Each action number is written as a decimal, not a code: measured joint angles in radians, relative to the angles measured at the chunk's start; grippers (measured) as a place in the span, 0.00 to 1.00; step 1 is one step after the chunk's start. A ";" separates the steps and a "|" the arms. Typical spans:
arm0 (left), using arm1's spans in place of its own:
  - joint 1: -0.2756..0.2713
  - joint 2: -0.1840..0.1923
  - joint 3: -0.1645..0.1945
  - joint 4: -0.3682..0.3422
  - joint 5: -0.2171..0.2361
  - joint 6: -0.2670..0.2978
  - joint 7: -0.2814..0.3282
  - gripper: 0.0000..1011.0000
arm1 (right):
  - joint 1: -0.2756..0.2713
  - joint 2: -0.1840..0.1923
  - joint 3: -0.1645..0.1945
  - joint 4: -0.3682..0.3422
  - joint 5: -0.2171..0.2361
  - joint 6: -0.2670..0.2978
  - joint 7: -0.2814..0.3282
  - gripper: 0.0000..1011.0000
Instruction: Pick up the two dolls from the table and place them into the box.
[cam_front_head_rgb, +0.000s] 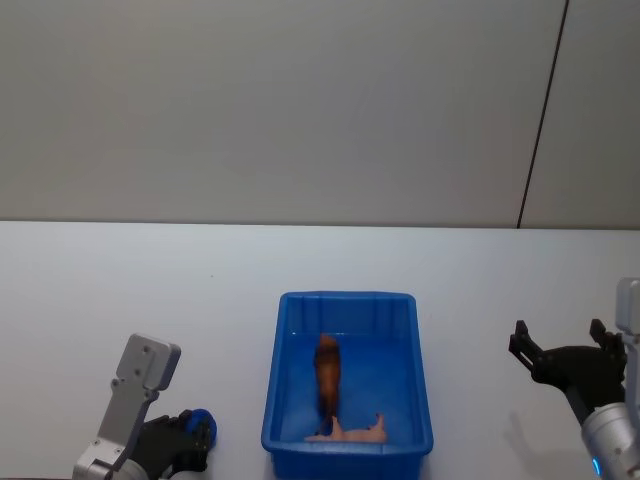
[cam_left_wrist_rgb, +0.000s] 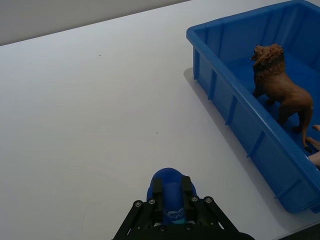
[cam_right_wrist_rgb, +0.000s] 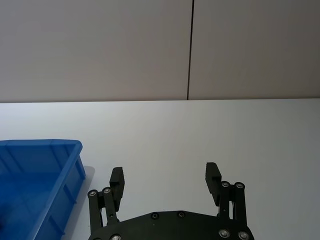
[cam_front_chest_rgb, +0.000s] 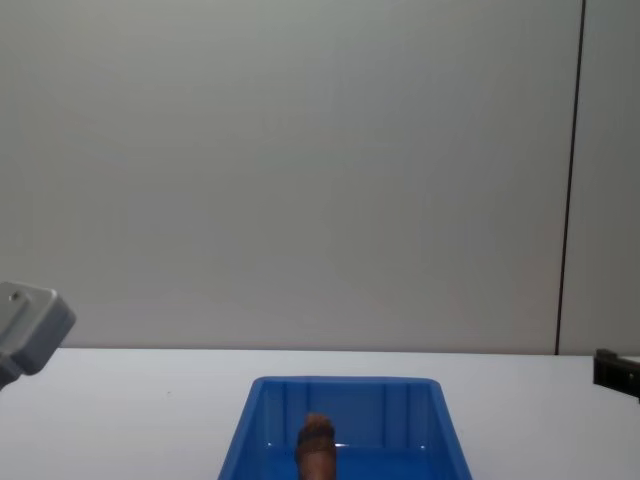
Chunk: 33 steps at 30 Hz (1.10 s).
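Note:
The blue box (cam_front_head_rgb: 283, 370) stands on the white table (cam_front_head_rgb: 120, 290) in front of me. Two dolls are inside it. The reddish-brown doll (cam_front_head_rgb: 327, 375) stands upright mid-box, also seen in the left wrist view (cam_left_wrist_rgb: 280, 90) and the chest view (cam_front_chest_rgb: 318, 440). The pale pink doll (cam_front_head_rgb: 352, 432) lies at the box's near end, with a sliver of it (cam_left_wrist_rgb: 315, 159) at the left wrist view's edge. My left gripper (cam_front_head_rgb: 190, 435) rests low at the box's left, fingers closing on a rounded blue object (cam_left_wrist_rgb: 171, 181). My right gripper (cam_front_head_rgb: 557, 332) hovers open and empty at the box's right (cam_right_wrist_rgb: 165, 176).
A grey wall with a dark vertical seam (cam_front_head_rgb: 540, 120) rises behind the table. Bare tabletop stretches on both sides of the box (cam_left_wrist_rgb: 235, 95) and behind it. The left arm's grey housing (cam_front_chest_rgb: 30, 325) shows at the chest view's left edge.

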<state>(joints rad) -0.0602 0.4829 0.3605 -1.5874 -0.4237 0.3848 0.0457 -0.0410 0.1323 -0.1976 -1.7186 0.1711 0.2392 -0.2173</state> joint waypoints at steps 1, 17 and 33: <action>0.000 0.000 0.000 0.000 0.002 0.002 0.000 0.21 | 0.000 0.000 0.000 0.000 0.000 0.000 0.000 0.99; -0.026 -0.001 -0.012 -0.084 0.075 -0.011 -0.022 0.12 | 0.000 0.000 0.000 0.000 0.000 0.000 0.000 0.99; -0.089 -0.009 -0.022 -0.134 0.141 -0.089 -0.179 0.07 | 0.000 0.000 0.000 0.000 0.000 0.000 0.000 0.99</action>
<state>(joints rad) -0.1495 0.4738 0.3387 -1.7214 -0.2823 0.2955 -0.1334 -0.0409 0.1323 -0.1976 -1.7186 0.1711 0.2393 -0.2173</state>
